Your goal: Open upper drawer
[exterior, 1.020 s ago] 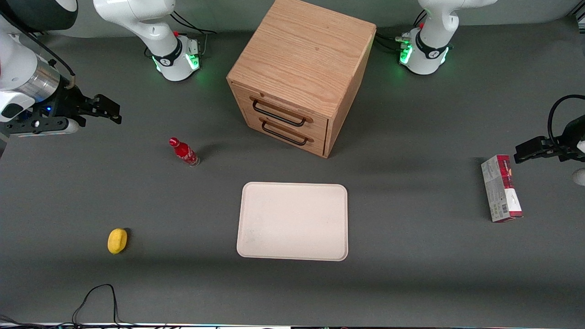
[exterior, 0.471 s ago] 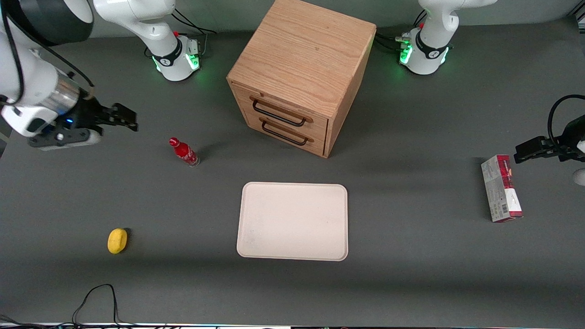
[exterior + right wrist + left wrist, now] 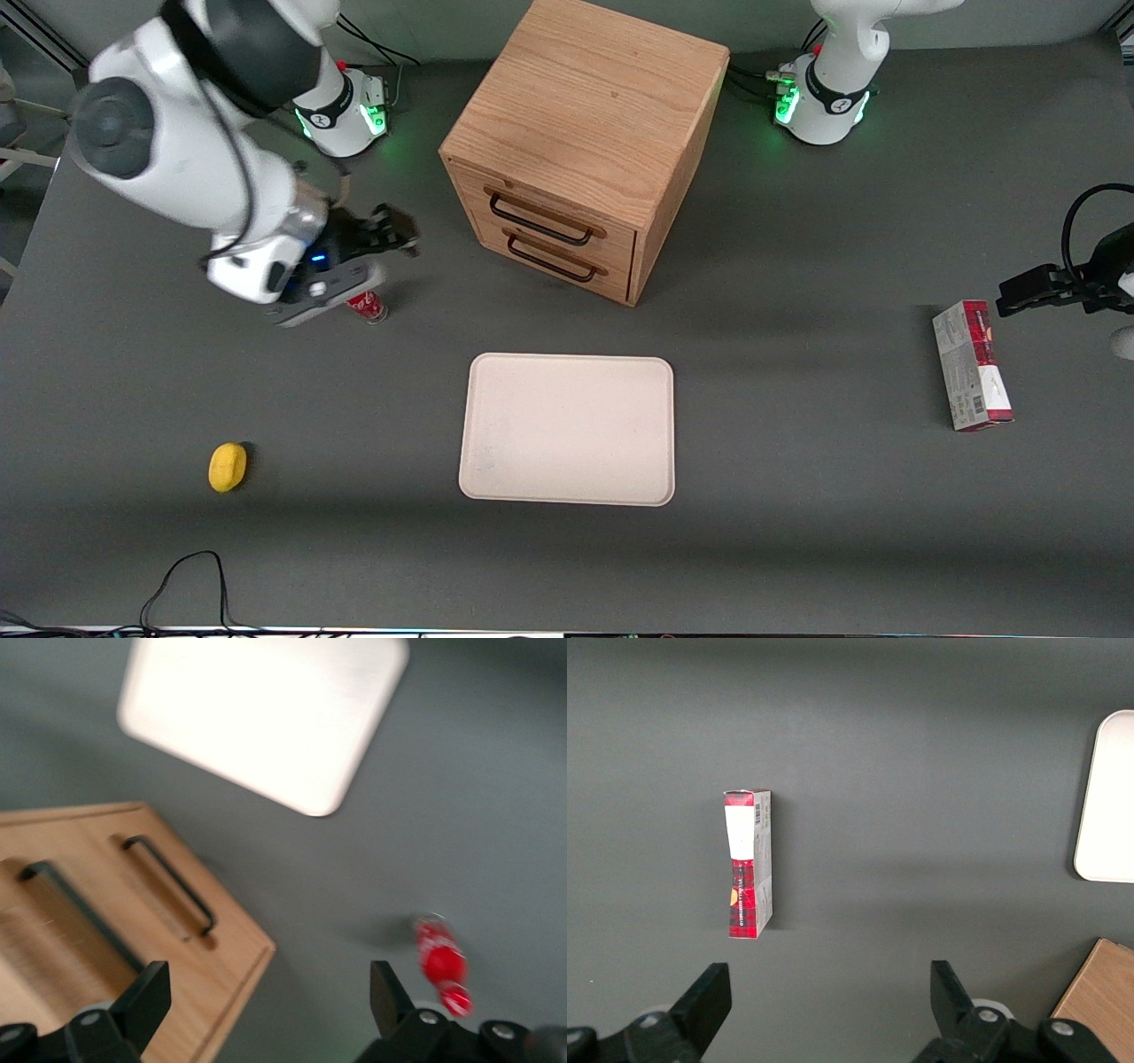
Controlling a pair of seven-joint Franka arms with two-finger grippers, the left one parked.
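The upper drawer (image 3: 556,206) is the topmost of two in the light oak cabinet (image 3: 589,106). It is closed, and its thin black bar handle (image 3: 540,221) lies flat on its front. The matching lower drawer (image 3: 551,259) is also closed. My right gripper (image 3: 396,237) is open and empty. It hovers beside the cabinet toward the working arm's end of the table, well apart from the handle. In the right wrist view the gripper (image 3: 268,1001) faces the cabinet's lower corner, with the upper handle (image 3: 75,908) and the lower handle (image 3: 173,886) in sight.
A small red bottle (image 3: 368,307) stands under my wrist, also in the right wrist view (image 3: 438,966). A cream tray (image 3: 567,430) lies in front of the cabinet. A yellow object (image 3: 227,466) lies nearer the camera. A red-and-grey box (image 3: 972,365) lies toward the parked arm's end.
My right arm has swung from the working arm's end of the table toward the cabinet and now hangs over the red bottle. The drawers have not moved.
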